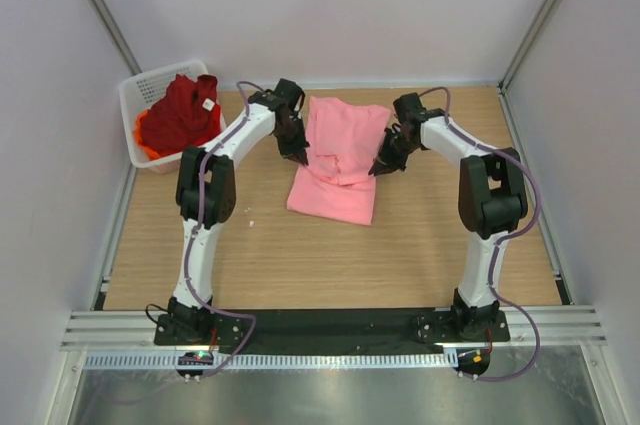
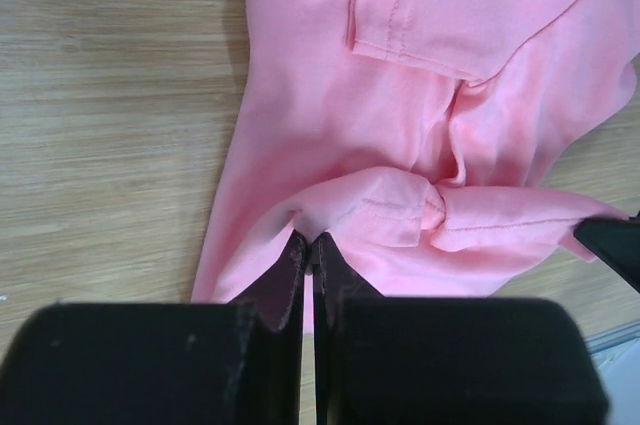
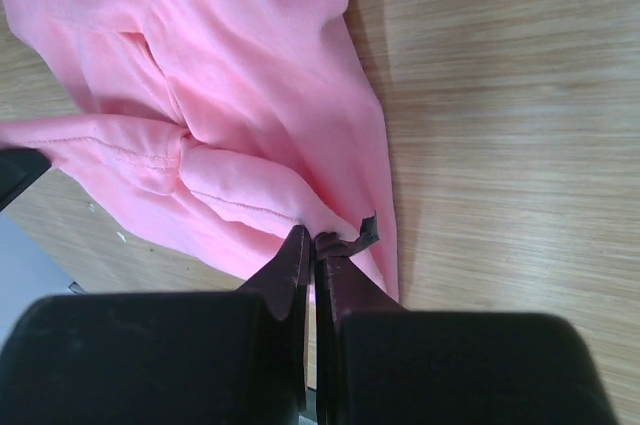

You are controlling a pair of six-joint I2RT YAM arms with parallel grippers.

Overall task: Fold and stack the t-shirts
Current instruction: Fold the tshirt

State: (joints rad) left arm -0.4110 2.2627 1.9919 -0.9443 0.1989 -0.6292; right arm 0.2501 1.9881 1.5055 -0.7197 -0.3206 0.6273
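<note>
The light pink t-shirt [image 1: 338, 157] lies on the wooden table, partly folded. My left gripper [image 1: 301, 158] is shut on a hemmed edge of the pink t-shirt [image 2: 400, 145] at its left side and holds that edge lifted. My right gripper [image 1: 379, 167] is shut on the same hemmed edge of the pink t-shirt [image 3: 260, 95] at its right side. The edge hangs bunched between both grippers. The dark red t-shirt [image 1: 180, 115] with a small white tag lies in the basket on top of the orange t-shirt [image 1: 146, 144], which only peeks out at the near left.
The white mesh basket [image 1: 136, 91] stands at the back left corner of the table [image 1: 330, 255]. Grey walls close in the table at left, right and back. The other gripper's dark tip shows at the edge of each wrist view.
</note>
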